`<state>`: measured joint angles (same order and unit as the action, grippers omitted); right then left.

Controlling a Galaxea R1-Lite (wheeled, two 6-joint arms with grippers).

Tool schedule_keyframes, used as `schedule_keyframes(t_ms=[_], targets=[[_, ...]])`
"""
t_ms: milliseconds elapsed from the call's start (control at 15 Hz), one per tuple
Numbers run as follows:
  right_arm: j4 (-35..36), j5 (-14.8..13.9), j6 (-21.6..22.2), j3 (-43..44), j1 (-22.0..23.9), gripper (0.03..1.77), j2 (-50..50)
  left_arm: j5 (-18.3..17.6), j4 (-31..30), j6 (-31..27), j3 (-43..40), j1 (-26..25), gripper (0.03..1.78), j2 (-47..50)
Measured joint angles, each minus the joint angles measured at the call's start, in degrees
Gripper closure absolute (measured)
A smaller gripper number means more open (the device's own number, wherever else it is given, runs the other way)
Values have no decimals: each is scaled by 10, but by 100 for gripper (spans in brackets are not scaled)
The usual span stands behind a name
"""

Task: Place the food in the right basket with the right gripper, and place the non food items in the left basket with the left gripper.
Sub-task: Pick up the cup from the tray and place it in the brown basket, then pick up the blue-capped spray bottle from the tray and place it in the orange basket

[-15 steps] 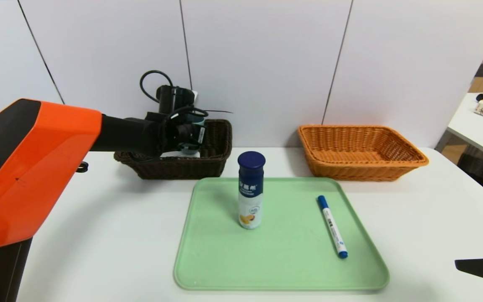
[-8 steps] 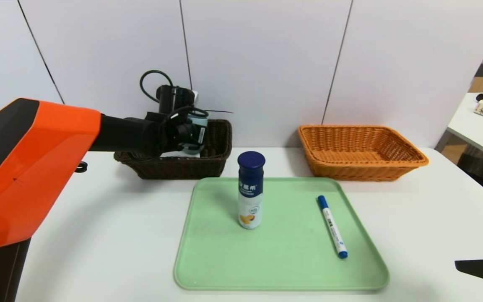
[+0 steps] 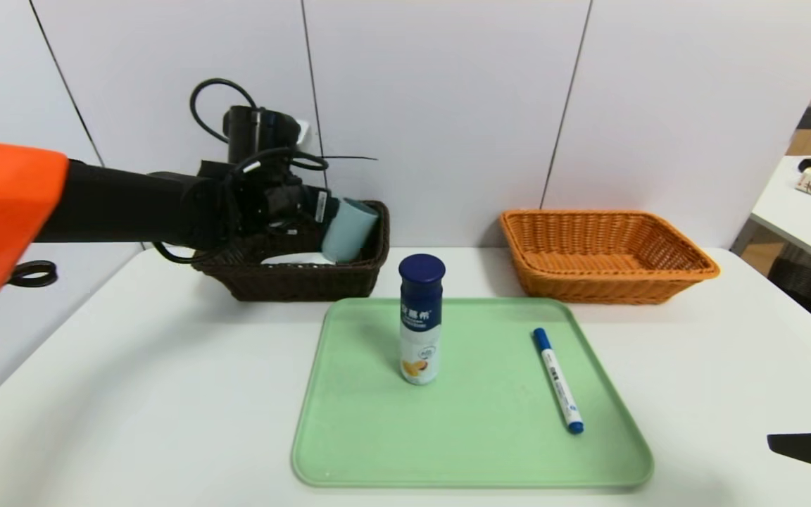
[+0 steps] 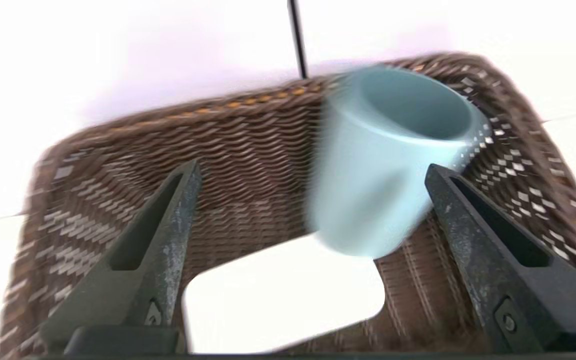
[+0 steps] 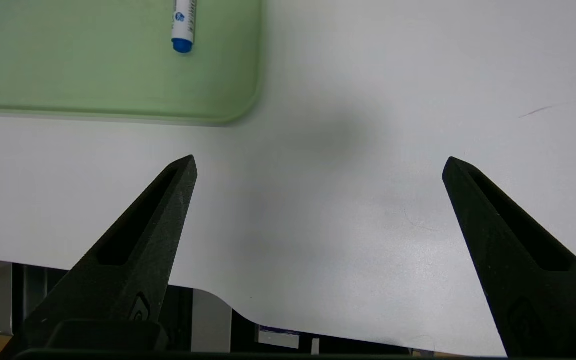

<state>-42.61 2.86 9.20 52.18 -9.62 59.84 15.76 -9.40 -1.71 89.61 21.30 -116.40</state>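
Over the dark brown basket (image 3: 293, 285): left gripper (image 4: 313, 172), jaws spread apart, holding nothing.
Cup (image 3: 349, 231): plain grey-blue cylinder, loose inside that basket, near its right end.
Cup's mouth and axis: open end up, long axis tilted, leaning toward the robot's right.
Beside the cup's base: flat white case (image 4: 285, 295).
On the green tray (image 3: 476, 451): upright blue-capped bottle (image 3: 421, 320); marker (image 3: 558, 380) lying flat.
Farther right: orange basket (image 3: 610, 282).
Over the desk's (image 3: 715, 366) near right: right gripper (image 5: 320, 167), idle, jaws wide open.
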Motion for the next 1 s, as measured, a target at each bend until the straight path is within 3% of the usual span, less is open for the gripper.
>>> schedule_keyframes(t_ms=[533, 800, 1000], targets=[[85, 14, -21, 8, -22, 10, 21, 0, 36, 15, -208, 2, 15, 226], [175, 12, -25, 11, -84, 10, 69, 0, 94, 61, -304, 27, 14, 322], [236, 13, -35, 12, -132, 10, 108, -13, 104, 75, -376, 54, 13, 387]])
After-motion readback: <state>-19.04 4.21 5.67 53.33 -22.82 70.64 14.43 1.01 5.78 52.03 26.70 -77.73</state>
